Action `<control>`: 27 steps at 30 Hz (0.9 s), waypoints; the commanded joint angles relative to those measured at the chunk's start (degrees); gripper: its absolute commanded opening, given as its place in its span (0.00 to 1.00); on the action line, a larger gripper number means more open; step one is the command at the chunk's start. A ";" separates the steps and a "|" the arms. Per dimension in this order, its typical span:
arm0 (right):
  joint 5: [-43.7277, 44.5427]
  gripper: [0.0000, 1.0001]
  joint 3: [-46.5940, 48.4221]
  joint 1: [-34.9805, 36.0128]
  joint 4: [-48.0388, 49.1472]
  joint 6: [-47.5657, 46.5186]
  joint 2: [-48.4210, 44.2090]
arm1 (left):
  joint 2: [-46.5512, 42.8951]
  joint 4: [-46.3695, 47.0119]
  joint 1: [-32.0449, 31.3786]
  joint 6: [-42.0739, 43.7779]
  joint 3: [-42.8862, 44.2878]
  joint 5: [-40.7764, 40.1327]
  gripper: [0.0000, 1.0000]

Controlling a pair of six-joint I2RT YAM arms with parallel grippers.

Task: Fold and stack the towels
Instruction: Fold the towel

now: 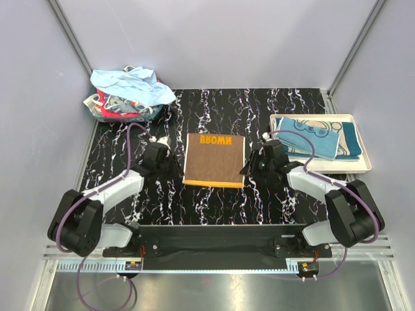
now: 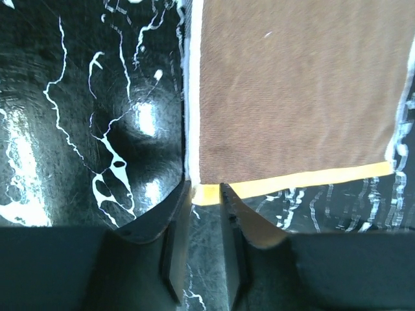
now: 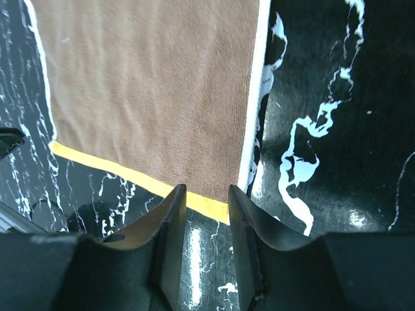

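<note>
Top external view: a brown towel [image 1: 214, 159] was seen lying flat in the middle of the black, white-veined table [image 1: 285, 194], its four edges square to the table's sides. Bare table was left all round it: a strip to the near side, a somewhat wider one to the far side, and open ground right towards a white tray [image 1: 364, 166] and left towards the far left corner.

The left hand [image 2: 206, 192] was set at the towel's near left corner and the right hand [image 3: 207, 195] at its near right corner. Each was partly opened, with dark table showing in the gap between the fingers. The yellow corner was seen just at the fingertips and was gripped by neither hand.

A crumpled pile of towels [image 1: 126, 95], light blue over red, was heaped in the far left corner, and single cloths could not be told apart in it. On the tray, folded towels [image 1: 311, 137] were stacked, a light blue one over a teal one, so the lower print was mostly covered.

The brown towel was marked with orange letters along its far edge, too small to be read surely, and with a yellow band along its near edge. In both wrist views its far part was cut off.
</note>
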 commanded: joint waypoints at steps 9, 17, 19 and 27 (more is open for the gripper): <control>9.84 0.38 10.67 1.39 -5.11 0.26 4.92 | 10.50 2.51 -0.05 -0.83 16.10 -4.58 0.36; 9.33 0.30 34.92 -1.69 -9.78 -2.47 21.70 | 28.41 3.65 2.14 4.35 38.25 5.33 0.33; 6.96 0.26 39.05 -1.95 -9.42 -1.69 27.77 | 34.13 2.43 2.41 5.84 44.66 5.09 0.29; 0.54 0.20 53.93 -1.95 -12.41 0.25 42.98 | 44.51 2.42 6.18 6.64 51.55 14.22 0.27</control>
